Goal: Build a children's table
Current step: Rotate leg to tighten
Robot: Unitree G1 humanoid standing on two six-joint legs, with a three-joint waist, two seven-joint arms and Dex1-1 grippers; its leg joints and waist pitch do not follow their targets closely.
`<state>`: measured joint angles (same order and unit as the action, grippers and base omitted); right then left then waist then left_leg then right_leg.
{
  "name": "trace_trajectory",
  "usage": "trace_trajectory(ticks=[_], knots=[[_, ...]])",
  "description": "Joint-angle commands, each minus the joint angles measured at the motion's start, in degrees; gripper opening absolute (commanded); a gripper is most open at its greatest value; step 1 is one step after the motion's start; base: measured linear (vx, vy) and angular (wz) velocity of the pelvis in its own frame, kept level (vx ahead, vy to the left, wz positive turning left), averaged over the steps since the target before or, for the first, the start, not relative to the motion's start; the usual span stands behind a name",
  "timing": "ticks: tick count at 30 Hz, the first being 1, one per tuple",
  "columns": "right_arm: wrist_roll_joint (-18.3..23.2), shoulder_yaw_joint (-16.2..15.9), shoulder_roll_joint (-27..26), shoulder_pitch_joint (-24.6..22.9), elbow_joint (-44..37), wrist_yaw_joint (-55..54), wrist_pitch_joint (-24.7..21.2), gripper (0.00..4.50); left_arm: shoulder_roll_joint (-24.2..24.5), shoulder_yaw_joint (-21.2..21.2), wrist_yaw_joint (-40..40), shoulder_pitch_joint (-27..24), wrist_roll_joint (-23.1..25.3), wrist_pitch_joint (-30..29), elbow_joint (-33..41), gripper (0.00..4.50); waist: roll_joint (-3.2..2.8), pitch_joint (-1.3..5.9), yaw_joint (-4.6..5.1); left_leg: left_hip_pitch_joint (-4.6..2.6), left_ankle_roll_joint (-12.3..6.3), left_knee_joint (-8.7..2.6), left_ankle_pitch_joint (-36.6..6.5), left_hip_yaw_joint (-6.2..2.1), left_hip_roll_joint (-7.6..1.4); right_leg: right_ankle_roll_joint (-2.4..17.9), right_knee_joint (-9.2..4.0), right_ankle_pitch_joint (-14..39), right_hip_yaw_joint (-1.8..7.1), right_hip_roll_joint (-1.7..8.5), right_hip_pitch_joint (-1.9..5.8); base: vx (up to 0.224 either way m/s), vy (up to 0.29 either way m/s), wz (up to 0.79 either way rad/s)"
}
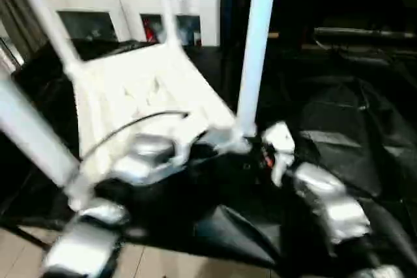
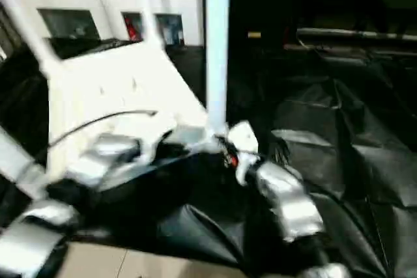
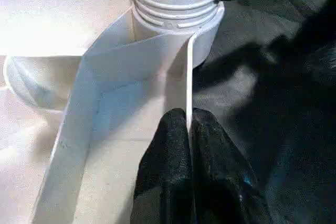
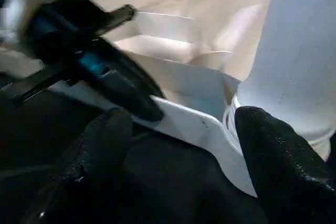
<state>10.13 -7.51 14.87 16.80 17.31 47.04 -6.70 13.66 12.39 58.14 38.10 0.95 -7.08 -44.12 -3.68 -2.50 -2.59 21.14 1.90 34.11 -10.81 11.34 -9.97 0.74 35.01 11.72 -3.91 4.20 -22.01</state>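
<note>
Evidently the job was well along. The children's table (image 1: 146, 89) lay upside down on the black-draped worktop (image 1: 365, 128), ribbed underside up, with legs already standing from its corners. The nearest leg (image 1: 255, 50) rose from the near corner socket (image 3: 176, 9), and its screw threads were exposed above the collar, so I judged it not fully seated.

The left fingers (image 3: 191, 177) were pinched tight together on the thin side wall of the tabletop (image 3: 188, 77), just below that socket, steadying the top. The right fingers (image 4: 184, 150) stood well apart, one black pad (image 4: 278, 156) close against the base of the leg, the other (image 4: 94, 150) off on the cloth side; they held nothing that I could see.

Risks as I read them:
- The leg could go in crooked. With threads showing, a twist started off-axis would bind or cross-thread the plastic.
- The left grip was on a thin edge only. Any turning force on the leg might pull the wall out of that pinch and let the whole top swing on the slippery cloth.
- The tall legs made levers; a knock from the right forearm (image 1: 326, 203) could tip the top.
- The right pads closing on a tapered tube might slide rather than turn it.
</note>
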Motion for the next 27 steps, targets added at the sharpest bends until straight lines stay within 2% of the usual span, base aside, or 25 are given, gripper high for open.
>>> trace_trajectory(ticks=[1, 2, 3, 4, 5, 7, 9, 10, 12, 13, 15, 17, 19, 21, 27], knots=[[1.67, 1.96, 2.75, 0.41, -2.35, 1.35, -1.19, 3.40, -0.09, 1.15, 7.66, -2.13, -3.39, 1.71, 1.90, 0.00, 1.64, 2.97, -0.65, -0.51, -4.97, -4.13, -12.37, -1.98, -3.60, 11.56, -5.22, 16.58, 2.99, 4.97, 2.13, 0.000, 0.000, 0.00], [1.67, 1.96, 2.75, 0.41, -2.35, 1.35, -1.19, 3.40, -0.09, 1.15, 7.66, -2.13, -3.39, 1.71, 1.90, 0.00, 1.64, 2.97, -0.65, -0.51, -4.97, -4.13, -12.37, -1.98, -3.60, 11.56, -5.22, 16.58, 2.99, 4.97, 2.13, 0.000, 0.000, 0.00], [3.58, 1.68, 4.45, -0.32, -4.38, 4.22, -2.62, 3.40, 0.72, 0.86, 9.27, -2.64, -3.83, 2.58, 2.40, 0.00, 1.75, 2.99, -0.75, -0.52, -4.75, -4.18, -12.15, -1.92, -3.66, 11.53, -5.14, 16.04, 3.05, 4.91, 1.99, 0.000, 0.000, 0.00], [5.20, 1.70, 6.46, -1.23, -6.62, 6.90, -4.11, 3.40, 1.44, 0.45, 10.07, -3.07, -4.01, 3.39, 2.81, 0.00, 1.63, 3.07, -1.14, -0.48, -4.90, -4.14, -11.42, -1.94, -3.66, 11.47, -5.08, 14.96, 3.11, 5.03, 2.21, 0.000, 0.000, 0.00], [5.62, 1.89, 7.12, -1.58, -7.35, 7.57, -4.58, 3.40, 1.62, 0.32, 9.96, -3.18, -3.96, 3.71, 2.92, 0.00, 1.82, 3.00, -1.31, -0.39, -5.23, -4.09, -10.74, -1.86, -3.67, 11.54, -4.92, 13.69, 3.16, 4.98, 2.20, 0.000, 0.000, 0.00], [6.02, 2.74, 8.44, -2.27, -8.40, 8.39, -4.95, 3.40, 1.98, -0.13, 9.72, -3.66, -4.16, 3.65, 3.74, 0.00, 1.59, 2.98, -1.58, -0.48, -5.00, -4.08, -10.80, -1.80, -3.67, 11.29, -4.98, 14.41, 3.16, 5.10, 2.06, 0.000, 0.000, 0.00], [5.98, 3.19, 8.71, -2.32, -8.29, 8.66, -4.84, 3.40, 2.11, -0.26, 10.29, -3.90, -4.58, 2.95, 4.39, 0.00, 1.74, 2.95, -1.67, -0.48, -4.76, -4.05, -10.72, -1.74, -3.54, 11.12, -5.07, 15.06, 3.16, 5.05, 1.98, 0.000, 0.000, 0.00], [5.83, 3.84, 8.79, -2.34, -8.10, 8.46, -4.76, 3.43, 2.08, -0.60, 10.00, -3.91, -4.87, 2.40, 4.70, 0.28, 1.56, 2.98, -1.75, -0.51, -4.46, -4.06, -10.79, -1.76, -3.56, 11.11, -5.05, 15.62, 3.13, 5.09, 1.98, 0.000, 0.000, 0.00], [5.78, 4.05, 8.81, -2.34, -8.05, 8.29, -4.70, 3.43, 2.06, -0.71, 10.00, -3.81, -4.99, 2.08, 4.74, 0.28, 1.68, 2.99, -1.81, -0.52, -4.32, -4.03, -10.81, -1.74, -3.49, 11.05, -5.15, 15.95, 3.10, 5.07, 1.94, 0.000, 0.000, 0.00], [5.83, 4.17, 9.05, -2.40, -8.06, 8.13, -4.64, 3.44, 2.16, -0.73, 9.55, -3.56, -4.62, 2.37, 4.51, 0.60, 1.63, 3.03, -1.90, -0.47, -4.38, -4.00, -10.32, -1.72, -3.49, 11.26, -5.09, 15.43, 3.05, 5.05, 1.96, 0.000, 0.000, 0.00], [6.25, 4.10, 9.35, -2.50, -8.39, 8.11, -5.03, 3.44, 2.22, -0.82, 9.60, -3.48, -4.43, 2.44, 4.33, 0.67, 1.44, 3.19, -2.17, -0.56, -4.24, -3.96, -10.00, -1.73, -3.61, 11.75, -4.94, 13.81, 3.06, 5.01, 1.91, 0.000, 0.000, 0.00], [6.77, 3.85, 9.86, -2.80, -9.11, 8.10, -5.63, 3.44, 2.43, -0.78, 9.64, -3.36, -3.89, 2.93, 3.76, 0.67, 1.69, 3.16, -2.46, -0.61, -4.36, -4.06, -9.32, -1.75, -3.81, 12.59, -4.59, 10.23, 3.05, 4.86, 1.96, 0.000, 0.000, 0.00], [6.67, 3.53, 10.16, -2.99, -9.32, 8.18, -5.76, 3.44, 2.70, -0.72, 9.91, -3.33, -3.62, 2.71, 3.21, 0.67, 1.69, 3.15, -2.48, -0.50, -4.56, -4.00, -9.03, -1.74, -3.76, 12.97, -4.44, 8.89, 3.03, 5.00, 2.11, 0.000, 0.000, 0.00], [6.34, 3.58, 10.12, -2.99, -9.25, 8.38, -5.73, 3.44, 3.01, -0.56, 9.91, -3.36, -3.24, 2.79, 3.00, 0.67, 1.83, 3.08, -2.44, -0.48, -4.60, -3.95, -9.27, -1.69, -3.66, 13.00, -4.54, 9.41, 3.03, 5.09, 2.17, 0.000, 0.000, 0.00], [5.57, 3.72, 10.13, -2.51, -8.79, 8.03, -5.03, 3.44, 4.22, 0.83, 9.32, -3.56, -1.45, 3.37, 2.34, 0.67, 1.72, 2.94, -2.24, -0.54, -3.79, -4.09, -10.47, -1.79, -3.69, 12.26, -4.81, 12.30, 3.03, 5.09, 2.17, 0.000, 0.000, 0.00]])
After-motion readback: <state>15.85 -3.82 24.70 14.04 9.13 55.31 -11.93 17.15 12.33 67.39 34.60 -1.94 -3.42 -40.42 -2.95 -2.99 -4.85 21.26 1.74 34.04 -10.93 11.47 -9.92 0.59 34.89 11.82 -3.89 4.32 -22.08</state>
